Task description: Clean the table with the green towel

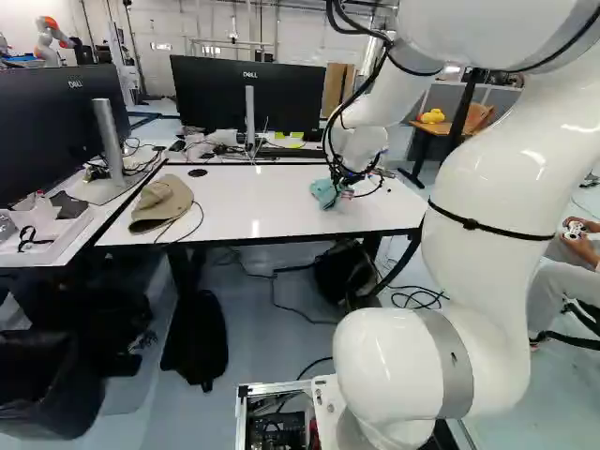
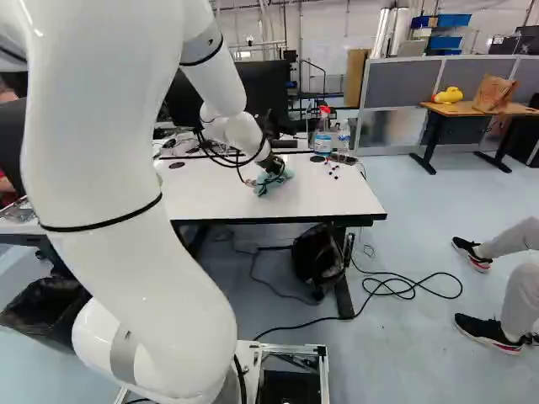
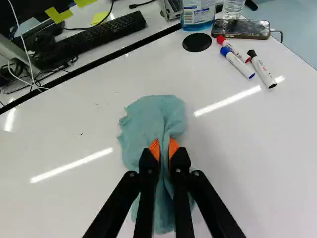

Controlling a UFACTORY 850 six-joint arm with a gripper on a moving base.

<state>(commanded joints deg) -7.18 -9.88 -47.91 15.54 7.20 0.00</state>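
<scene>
- In the left base view, you see your white arm (image 1: 487, 225) reaching over the white surface (image 1: 262, 206). The green towel (image 1: 322, 191) lies on this surface, at the end of the arm.
- In the same view, a beige cap (image 1: 161, 202) rests at the left part of the surface, with a thin cable beside it. Behind the surface stands a black monitor (image 1: 211, 98).
- In the right base view, your pincer (image 2: 274, 168) points down into the towel, which is bunched around its tips. Beyond it there stand a spray bottle (image 2: 322, 141) with a red top and a clear bottle (image 2: 344, 136). Under the surface, you see a black bag (image 2: 318, 257).
- In the wrist view, your pincer (image 3: 166, 148) is clenched on the towel: a fold of the cloth is pinched between the two orange pads (image 3: 154, 148). The rest of the towel spreads on the surface, ahead of the fingers and under them.
- Farther ahead in this view, you have a black round disc (image 3: 197, 42), a phone (image 3: 241, 29) with its cable, and three markers (image 3: 262, 70) near the phone, with red, blue and black caps. Across a dark gap is a black keyboard (image 3: 99, 38).
</scene>
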